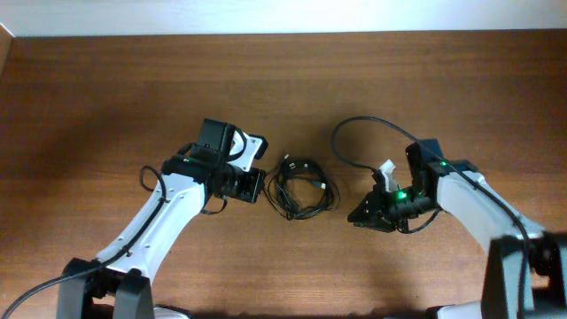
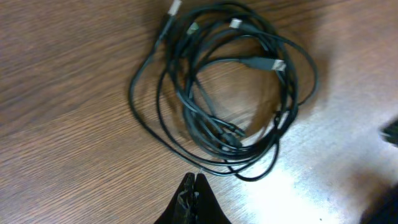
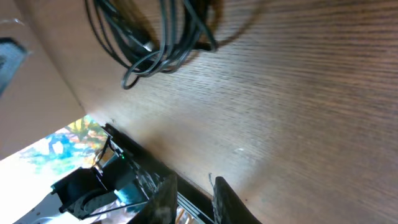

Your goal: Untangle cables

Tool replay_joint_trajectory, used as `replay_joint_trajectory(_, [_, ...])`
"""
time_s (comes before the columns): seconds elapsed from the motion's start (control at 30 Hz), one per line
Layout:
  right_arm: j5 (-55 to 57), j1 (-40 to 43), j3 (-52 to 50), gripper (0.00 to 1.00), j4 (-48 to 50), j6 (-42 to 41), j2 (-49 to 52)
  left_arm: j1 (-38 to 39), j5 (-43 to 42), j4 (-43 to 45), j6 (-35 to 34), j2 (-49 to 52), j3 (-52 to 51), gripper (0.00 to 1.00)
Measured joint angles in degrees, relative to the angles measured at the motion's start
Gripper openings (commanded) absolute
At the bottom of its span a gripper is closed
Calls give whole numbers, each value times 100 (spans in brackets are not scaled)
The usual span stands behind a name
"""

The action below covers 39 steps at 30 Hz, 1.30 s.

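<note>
The left gripper (image 2: 194,183) is clenched on nothing, its tips pressed together just left of the cables (image 2: 230,93). The cables lie as one knotted coil flat on the wooden table (image 1: 106,89), between the two arms. The right gripper (image 3: 191,186) has its jaws slightly parted with nothing between them, low over bare wood near the coil's right side.

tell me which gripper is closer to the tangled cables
The left gripper: its shut fingertips sit right at the rim of the cables, while the right gripper stands well clear of them.
</note>
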<state>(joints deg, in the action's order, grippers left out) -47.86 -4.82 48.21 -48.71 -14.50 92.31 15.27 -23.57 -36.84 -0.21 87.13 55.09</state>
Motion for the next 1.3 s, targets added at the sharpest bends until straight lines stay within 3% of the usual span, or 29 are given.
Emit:
replay_joint_trajectory(0.1, [146,0,0,32,-173,0,-710,0,398,-146,-181,0,70,5])
replay_joint_trajectory(0.17, [487,-2,0,56,-214,4,-1106,0,994,-621,-286,0,546,8])
replay_joint_trajectory(0.23, [885,-2,2,61,-175,9,-1397,4,1552,-1058,-457,0,1045,13])
replay_joint_trajectory(0.27, [1069,-4,2,67,-114,4,-1462,4,1729,-1117,-540,0,1220,38])
replay_joint_trajectory(0.33, [1349,-7,2,98,33,11,-1469,4,1871,-1113,-695,0,1349,99])
replay_joint_trajectory(0.4, [1482,-7,2,98,50,4,-1451,4,1683,-1106,-804,0,1349,99])
replay_joint_trajectory(0.43, [1493,-7,2,98,50,15,-1447,4,1419,-1069,-857,0,1349,79])
replay_joint_trajectory(0.47, [1486,-7,2,98,11,11,-1443,4,1246,-1062,-870,0,1349,29])
replay_joint_trajectory(0.5, [1436,-7,2,95,-26,11,-1440,4,1097,-1071,-894,0,1349,1])
replay_joint_trajectory(0.57, [1193,-7,2,58,-83,2,-1438,4,916,-1095,-927,0,1349,0])
replay_joint_trajectory(0.63, [970,-7,2,4,-195,-63,-1436,17,846,-1200,-927,0,1349,0])
replay_joint_trajectory(0.73, [841,-7,2,4,-258,-337,-1436,164,787,-1300,-929,0,1349,0])
replay_joint_trajectory(0.77, [807,-7,2,12,-280,-433,-1436,264,782,-1298,-931,0,1349,0])
replay_joint_trajectory(0.83, [767,-7,2,58,-326,-481,-1436,439,769,-1252,-931,0,1349,13])
replay_joint_trajectory(0.87, [761,-7,0,64,-446,-542,-1436,487,778,-1215,-975,2,1349,31])
replay_joint_trajectory(0.9, [743,-7,0,66,-511,-560,-1436,533,793,-1178,-1016,11,1349,40])
replay_joint_trajectory(0.93, [739,-7,0,67,-516,-586,-1436,573,796,-1121,-1038,48,1349,43])
replay_joint_trajectory(1.27, [1189,-11,0,69,44,-1528,-1436,761,791,-503,-1165,1521,1349,44])
replay_joint_trajectory(1.3, [1204,-11,0,74,92,-1552,-1436,778,791,-481,-1165,1565,1349,44])
